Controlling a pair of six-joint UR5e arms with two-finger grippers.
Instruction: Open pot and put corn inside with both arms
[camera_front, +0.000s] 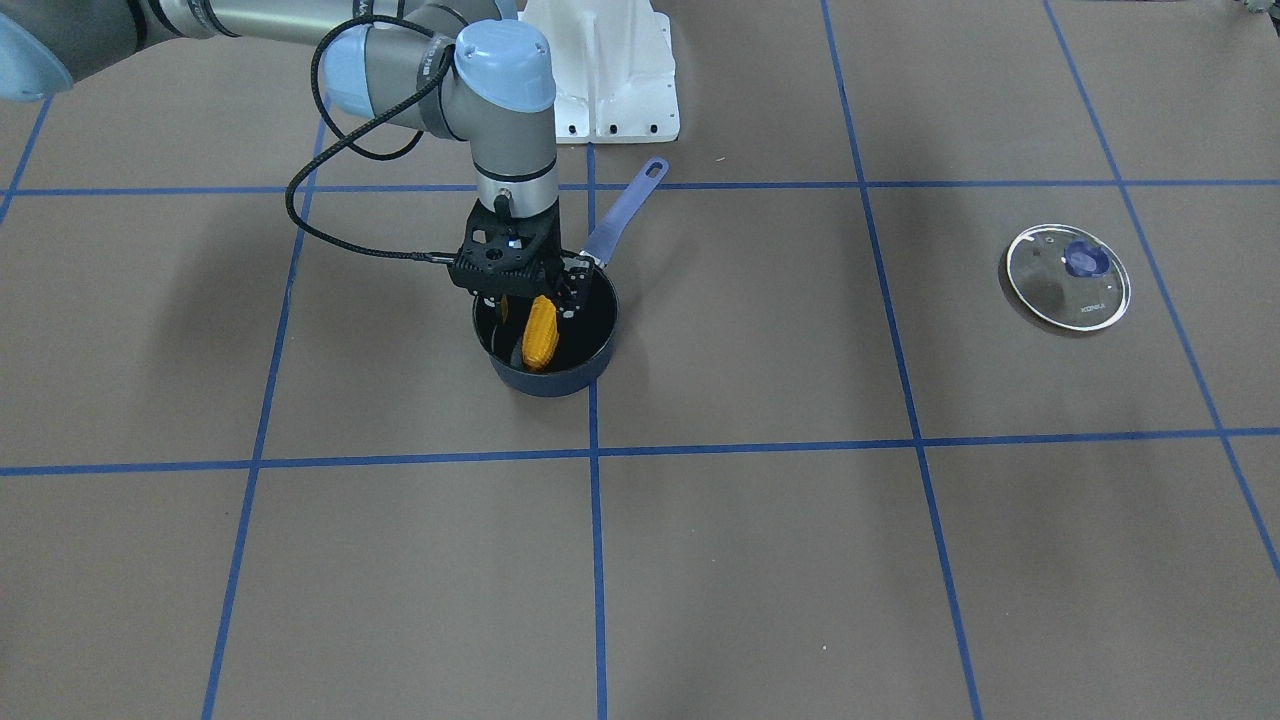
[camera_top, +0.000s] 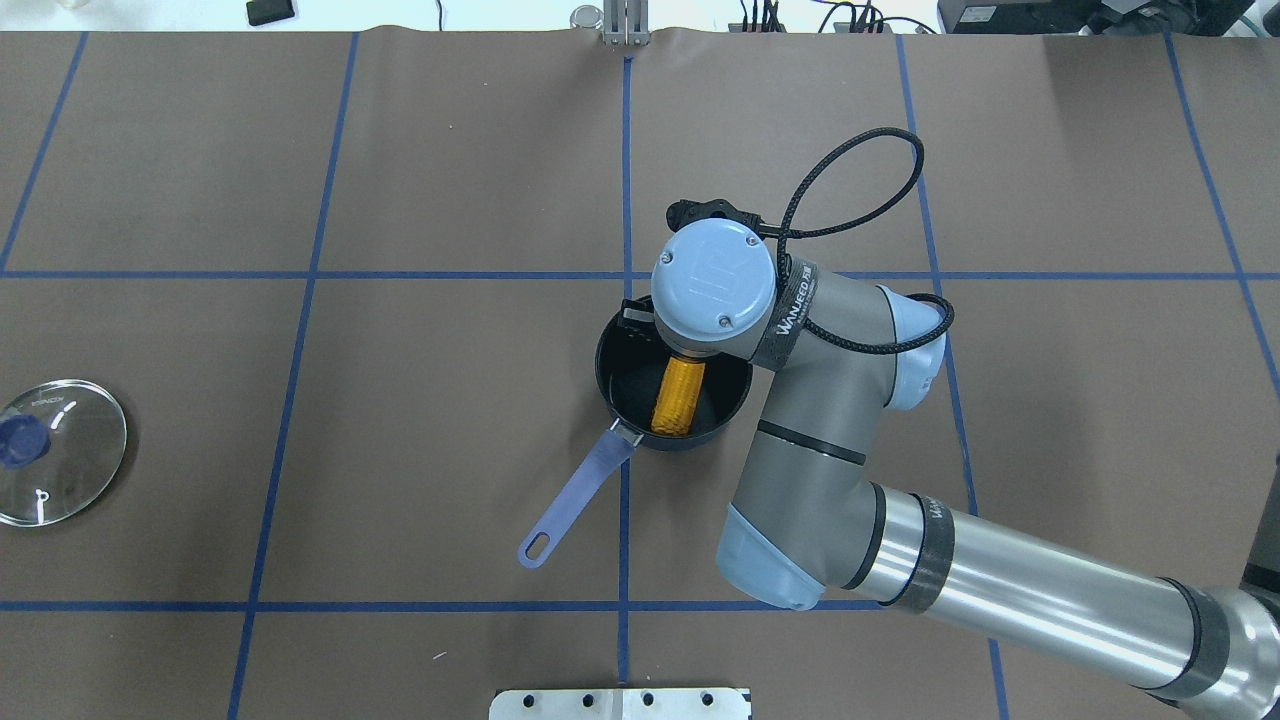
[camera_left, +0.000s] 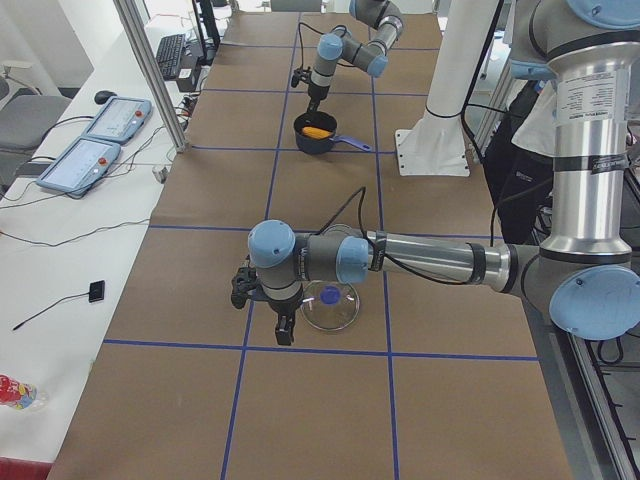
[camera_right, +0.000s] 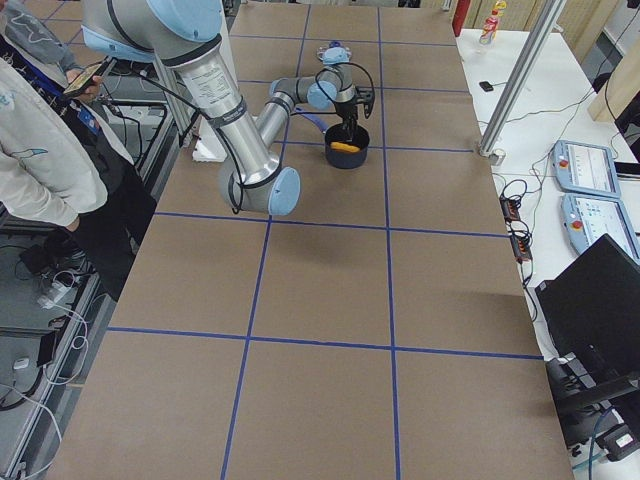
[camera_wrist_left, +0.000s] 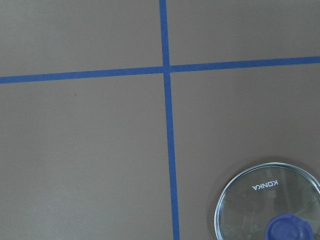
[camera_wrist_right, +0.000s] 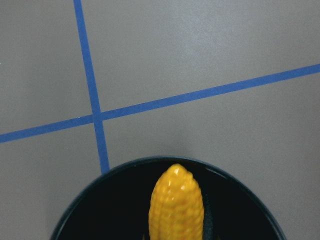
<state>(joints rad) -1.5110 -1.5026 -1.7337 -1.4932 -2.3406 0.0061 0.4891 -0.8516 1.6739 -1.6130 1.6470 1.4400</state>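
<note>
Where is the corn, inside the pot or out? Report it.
Inside. The corn lies within the rim of the pot in the overhead view. The pot is uncovered, and the lid lies far off to one side.

A brown tabletop (camera_front: 760, 560) is shown, divided into large squares by blue tape lines (camera_front: 596, 560). A dark blue pot (camera_front: 555, 385) is set near the middle, across one tape line, with its lavender handle (camera_front: 625, 215) pointed toward the robot. A glass lid (camera_front: 1050, 290) is laid flat well apart, on the robot's left. A white base plate (camera_front: 610, 90) is fixed at the robot's edge.
</note>
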